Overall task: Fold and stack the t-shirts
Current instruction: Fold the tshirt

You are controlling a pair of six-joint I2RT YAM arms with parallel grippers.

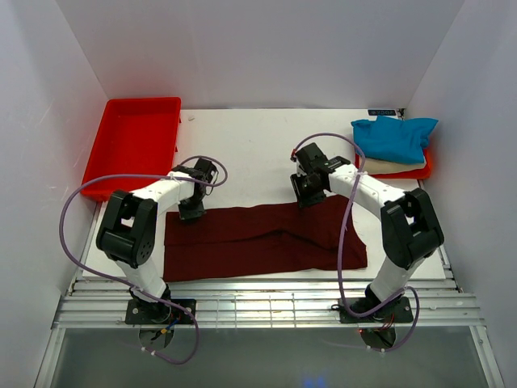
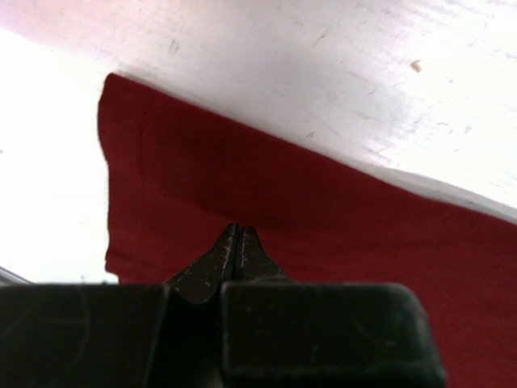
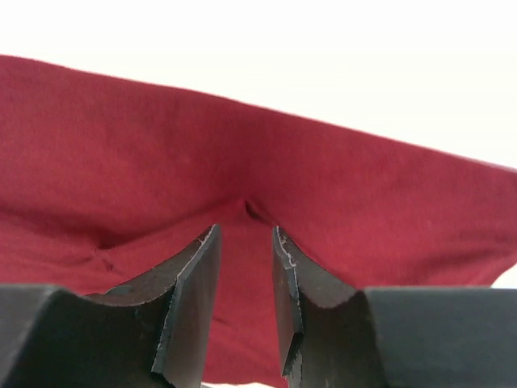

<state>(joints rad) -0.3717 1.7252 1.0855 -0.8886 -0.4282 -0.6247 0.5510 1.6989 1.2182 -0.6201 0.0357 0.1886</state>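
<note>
Maroon t-shirt (image 1: pixel 266 238), pinched by left gripper (image 2: pixel 240 229)

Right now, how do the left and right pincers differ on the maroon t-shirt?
The left pincer has jaws pressed shut, tips pinching the maroon t-shirt; the right pincer has jaws apart above the cloth. The left pincer sits near the shirt's far left corner, the right pincer right of its middle. Both are at its far edge.

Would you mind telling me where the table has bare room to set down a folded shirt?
Bare white table lies between the empty red tray and the blue t-shirt, beyond the maroon t-shirt, which crowds the near side.
</note>
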